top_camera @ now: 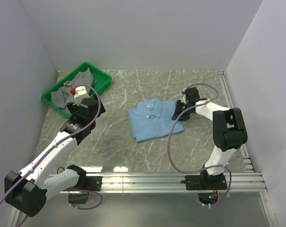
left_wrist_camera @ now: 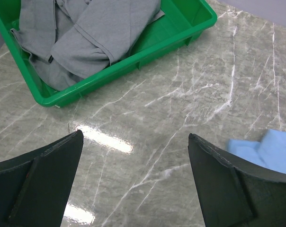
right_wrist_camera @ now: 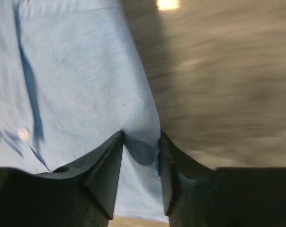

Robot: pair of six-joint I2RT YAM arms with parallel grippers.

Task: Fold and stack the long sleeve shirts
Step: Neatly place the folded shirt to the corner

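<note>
Your shirt [top_camera: 155,119] lies folded into a neat rectangle in the middle of the table [top_camera: 133,156], flat on the marbled top, with its collar [top_camera: 151,105] toward the far side. Your right fingers [right_wrist_camera: 105,175] are down at its right edge. In the right wrist view they stand close together with a narrow gap, and the blue cloth runs into that gap, with a dark crease between the tips and the cloth's edge just inside the right-hand finger. From that view you cannot tell whether they already pinch the cloth or only straddle it, and the table beside them is blurred. A small white button [right_wrist_camera: 23,134] shows on the cloth to the left of the fingers. Your left fingers [left_wrist_camera: 39,184] are spread wide with nothing between them. They hang above bare table to the left of the shirt and apart from it, just on the near side of the green bin [left_wrist_camera: 129,64]. The bin sits at the far left of the table, close to the left wall, with grey clothes [left_wrist_camera: 95,33] heaped inside it. In the left wrist view a corner of the shirt shows at the right, beyond the right-hand finger
</note>
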